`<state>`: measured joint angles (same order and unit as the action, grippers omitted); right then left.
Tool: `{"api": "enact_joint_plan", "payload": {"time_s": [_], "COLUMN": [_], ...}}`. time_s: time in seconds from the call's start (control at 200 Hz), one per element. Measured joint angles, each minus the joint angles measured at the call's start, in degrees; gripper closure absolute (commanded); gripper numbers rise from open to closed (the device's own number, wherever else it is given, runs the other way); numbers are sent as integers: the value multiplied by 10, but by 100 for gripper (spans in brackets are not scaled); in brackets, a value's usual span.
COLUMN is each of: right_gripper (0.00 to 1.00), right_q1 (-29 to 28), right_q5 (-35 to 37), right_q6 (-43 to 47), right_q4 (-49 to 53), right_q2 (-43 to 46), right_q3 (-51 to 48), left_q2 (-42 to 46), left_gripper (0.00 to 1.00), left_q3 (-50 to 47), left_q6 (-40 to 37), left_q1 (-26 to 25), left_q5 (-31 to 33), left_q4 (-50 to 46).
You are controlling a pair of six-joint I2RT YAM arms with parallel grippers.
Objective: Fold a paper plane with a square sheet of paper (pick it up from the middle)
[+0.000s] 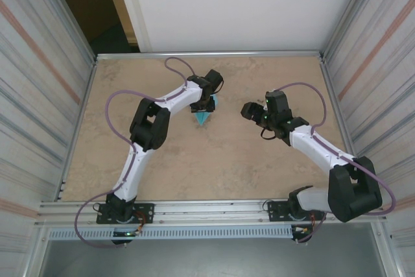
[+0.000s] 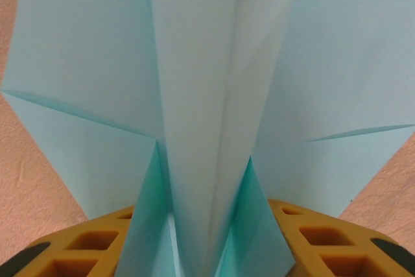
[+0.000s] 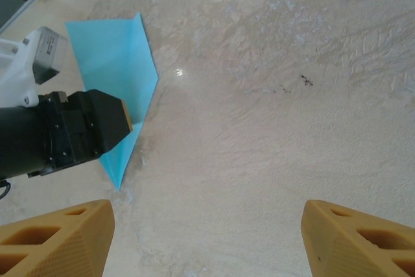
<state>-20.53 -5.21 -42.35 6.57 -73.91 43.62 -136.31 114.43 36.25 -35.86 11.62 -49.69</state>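
The paper plane [image 1: 203,119] is a pale blue, narrow dart with its nose toward the near edge. It lies near the middle of the table [image 1: 194,167], directly under the left gripper [image 1: 206,104]. Cannot tell whether it rests on the surface or hangs just clear of it.

Left gripper: about half open, astride the plane's central ridge. The left wrist view has the raised lengthwise fold [image 2: 220,95] running down between the orange fingers [image 2: 305,231], wings spread to either side. Any contact is hidden by paper.

Right gripper [image 3: 207,238]: spread wide with nothing in it, over bare table to the right, well apart from the plane.

Risks, as judged:
- Thin paper to be held by one ridge. Too hard a squeeze would likely crush the crease, and too slack a one would let the dart slip or swivel on a lift.
- A wing dragging on the table could catch and unfold.
- If the right arm comes in, its open fingers could snag a wing edge.

Views:
- Left wrist gives folds and fingers close up, but no outline and no nose.
- Right wrist gives the dart's outline [image 3: 113,63], nose included, with the left gripper's black body across it — no crease detail.
- Overhead alone shows how far apart the two arms stand.
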Motion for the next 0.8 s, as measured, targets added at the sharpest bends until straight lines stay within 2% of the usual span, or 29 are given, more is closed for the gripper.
{"api": "enact_joint_plan", "payload": {"time_s": [0.165, 0.386, 0.797], "right_gripper": [25, 24, 23], "right_q1": [0, 0, 0], "right_q5": [-6, -6, -6], "right_q6": [0, 0, 0], "right_q4": [0, 0, 0], "right_q2": [0, 0, 0], "right_q3": [0, 0, 0], "left_q2": [0, 7, 111], "left_gripper": [54, 47, 42], "left_q3": [1, 3, 2], "left_q6": [0, 0, 0], "left_q1": [0, 0, 0], "left_q5": [0, 1, 3], "left_q4": [0, -1, 0]}}
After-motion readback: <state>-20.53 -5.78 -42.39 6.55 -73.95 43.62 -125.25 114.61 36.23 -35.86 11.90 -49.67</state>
